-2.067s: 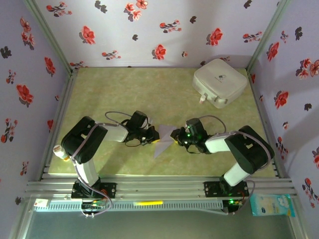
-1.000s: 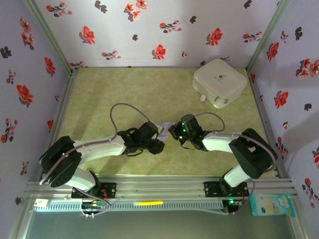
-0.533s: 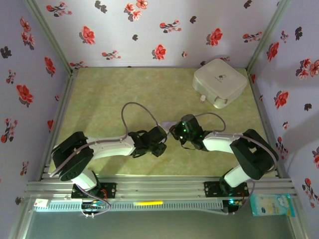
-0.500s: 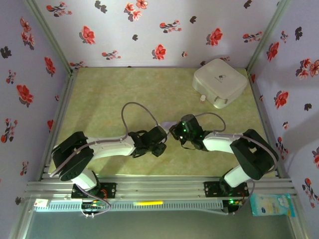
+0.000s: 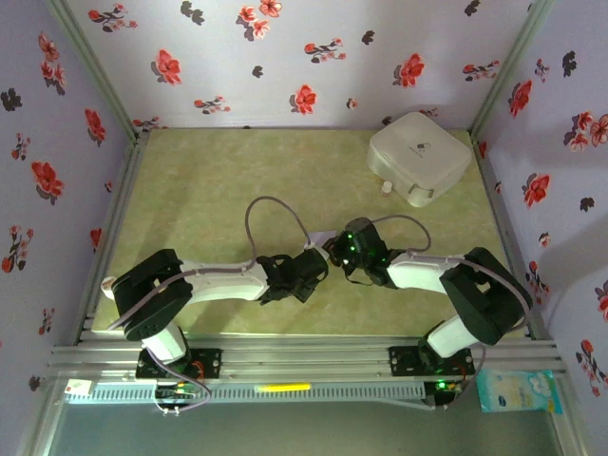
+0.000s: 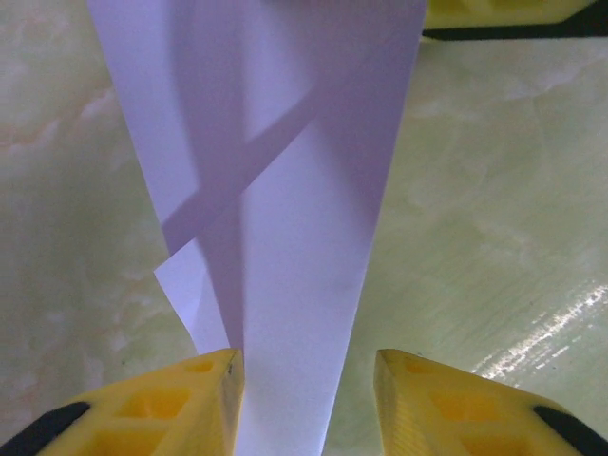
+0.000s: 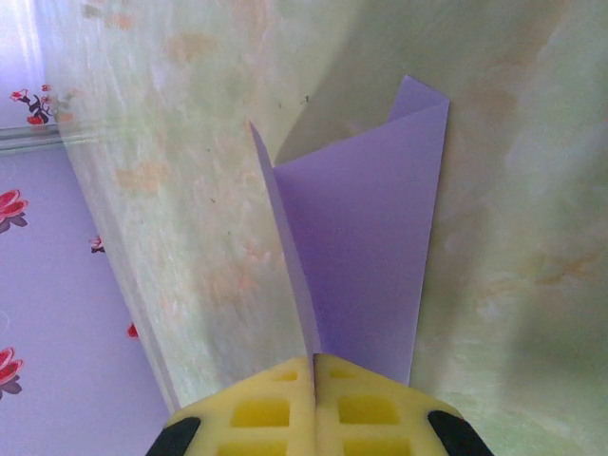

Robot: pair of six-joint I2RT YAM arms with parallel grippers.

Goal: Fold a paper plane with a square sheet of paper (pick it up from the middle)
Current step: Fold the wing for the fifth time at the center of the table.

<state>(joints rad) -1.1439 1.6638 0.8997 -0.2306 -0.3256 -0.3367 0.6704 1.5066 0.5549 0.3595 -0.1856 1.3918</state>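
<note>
Paper plane (image 6: 285,237): pale lavender, half-folded, tapering wedge, layers splayed apart at one end

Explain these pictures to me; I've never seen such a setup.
Two robot arms are bolted at the near edge of a green table. The wide picture looks down from above. The other two come from a camera on each wrist, looking past that arm's own yellow hand. The right hand is pinched shut on a partly folded lavender paper. The left hand is open, straddling the paper's narrower end. A white box sits at the far right.
</note>
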